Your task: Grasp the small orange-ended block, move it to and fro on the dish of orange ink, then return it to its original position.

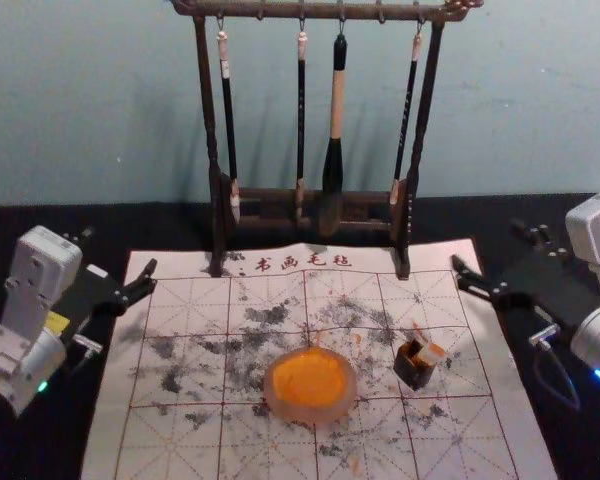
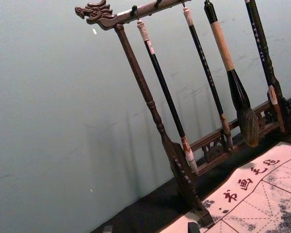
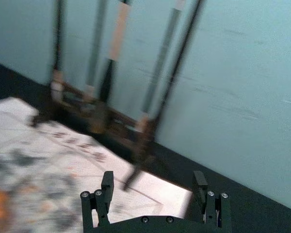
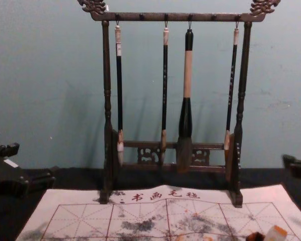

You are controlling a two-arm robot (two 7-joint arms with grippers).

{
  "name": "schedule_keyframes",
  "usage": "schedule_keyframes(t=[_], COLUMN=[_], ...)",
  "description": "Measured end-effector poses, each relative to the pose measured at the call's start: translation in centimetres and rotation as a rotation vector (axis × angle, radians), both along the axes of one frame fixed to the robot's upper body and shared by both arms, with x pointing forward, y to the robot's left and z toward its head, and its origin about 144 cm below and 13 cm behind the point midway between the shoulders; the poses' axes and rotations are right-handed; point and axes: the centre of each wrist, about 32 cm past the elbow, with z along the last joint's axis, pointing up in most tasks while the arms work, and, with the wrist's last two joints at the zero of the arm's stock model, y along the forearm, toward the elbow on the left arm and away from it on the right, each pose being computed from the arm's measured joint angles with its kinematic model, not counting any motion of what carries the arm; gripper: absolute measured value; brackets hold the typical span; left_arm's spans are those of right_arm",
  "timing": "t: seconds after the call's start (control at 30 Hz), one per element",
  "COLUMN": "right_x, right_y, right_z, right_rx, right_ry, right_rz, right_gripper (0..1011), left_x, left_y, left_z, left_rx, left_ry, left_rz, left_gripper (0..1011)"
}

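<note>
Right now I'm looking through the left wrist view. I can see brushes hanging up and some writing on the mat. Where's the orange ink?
Observer: It's in the round dish, near the middle of the mat from side to side.
Operator: Cool! And what do I dip in it?
Observer: The small orange-ended block. It sits in a little dark box, to the right of the dish.
Operator: Is my other arm grabbing anything?
Observer: No, the right gripper is open, with nothing between its fingers.
</note>
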Motion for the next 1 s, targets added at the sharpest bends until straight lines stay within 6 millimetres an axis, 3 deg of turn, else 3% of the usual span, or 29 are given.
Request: schedule_keyframes(t=[0.1,0.43,1.0], right_x=[-0.2,-0.8,-0.5], right_y=[0.1,0.0,-0.1], right_z=[-1.3,-4.7,-5.2], right_rx=[-0.059,-0.184,-0.185], right_ry=[-0.023,0.014,0.032], right_rz=[-0.117,-0.236,-0.260], right_gripper=[1000,1000,1000], left_x=[0.0,0.0,0.0], left_y=[0.0,0.0,0.0], left_z=[0.0,0.0,0.0], left_rx=[0.000,0.000,0.000], left_ry=[0.000,0.000,0.000], left_rz=[0.000,0.000,0.000], left_gripper=[1001,1001,1001])
